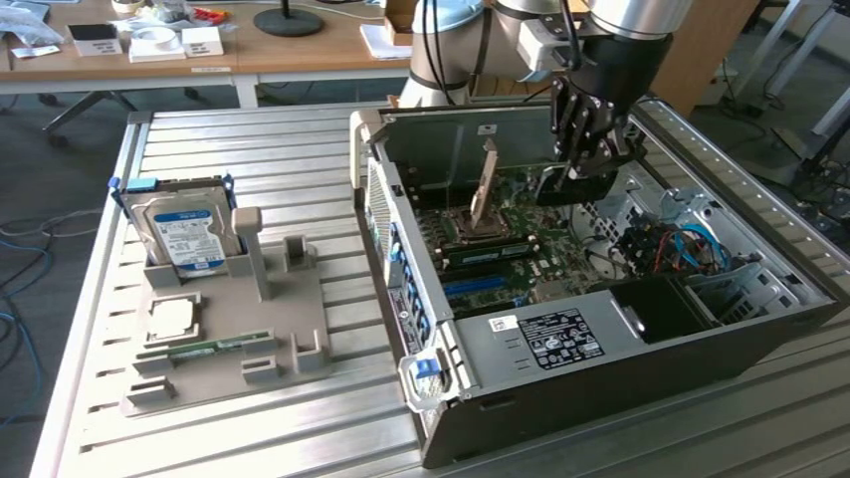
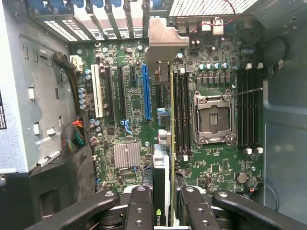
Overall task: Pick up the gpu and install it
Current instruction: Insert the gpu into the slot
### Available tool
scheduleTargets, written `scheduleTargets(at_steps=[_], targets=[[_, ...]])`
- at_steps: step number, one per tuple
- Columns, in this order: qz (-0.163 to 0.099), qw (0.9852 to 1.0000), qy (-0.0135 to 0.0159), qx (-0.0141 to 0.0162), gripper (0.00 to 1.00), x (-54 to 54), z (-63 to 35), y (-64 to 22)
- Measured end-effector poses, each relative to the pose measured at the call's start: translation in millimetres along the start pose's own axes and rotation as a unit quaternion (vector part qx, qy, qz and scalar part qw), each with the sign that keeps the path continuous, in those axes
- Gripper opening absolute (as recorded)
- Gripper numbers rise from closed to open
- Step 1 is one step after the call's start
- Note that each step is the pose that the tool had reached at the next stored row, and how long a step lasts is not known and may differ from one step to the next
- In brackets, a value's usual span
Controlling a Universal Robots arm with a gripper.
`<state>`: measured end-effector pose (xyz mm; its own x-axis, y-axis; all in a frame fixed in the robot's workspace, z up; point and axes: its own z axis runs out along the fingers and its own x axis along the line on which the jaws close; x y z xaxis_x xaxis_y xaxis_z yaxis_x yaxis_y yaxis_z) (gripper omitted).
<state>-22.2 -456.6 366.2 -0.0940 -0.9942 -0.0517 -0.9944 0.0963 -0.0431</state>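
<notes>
While the tool [image 1: 594, 159] grips the gpu [image 2: 163, 163] edge-on, jaws partly closed, above the motherboard [image 2: 216, 167], install step is in hand; seating likely needs its edge lined over the blue slot [image 2: 145, 91].

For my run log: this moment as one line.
gripper: shut on thin dark gpu with silver bracket | where: above green motherboard in open computer case

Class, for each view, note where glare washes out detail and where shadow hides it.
Exterior view: light sheens off the ribbed table; the bay inside the case sits in deep shadow. Wrist view: the vent mesh is blown out white; the gripped gpu is evenly lit.
</notes>
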Motion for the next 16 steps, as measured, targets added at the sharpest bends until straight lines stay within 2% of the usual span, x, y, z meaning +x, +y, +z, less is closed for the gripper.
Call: scheduleTargets(at_steps=[5,12,16], targets=[[0.0,1.0,0.0001,-0.0003,0.27,0.0,0.0,0.0],[-0.007,1.0,0.0015,-0.0066,0.27,0.0,0.0,0.1],[-0.033,0.9994,0.001,-0.0081,0.27,0.0,0.4,0.0]])
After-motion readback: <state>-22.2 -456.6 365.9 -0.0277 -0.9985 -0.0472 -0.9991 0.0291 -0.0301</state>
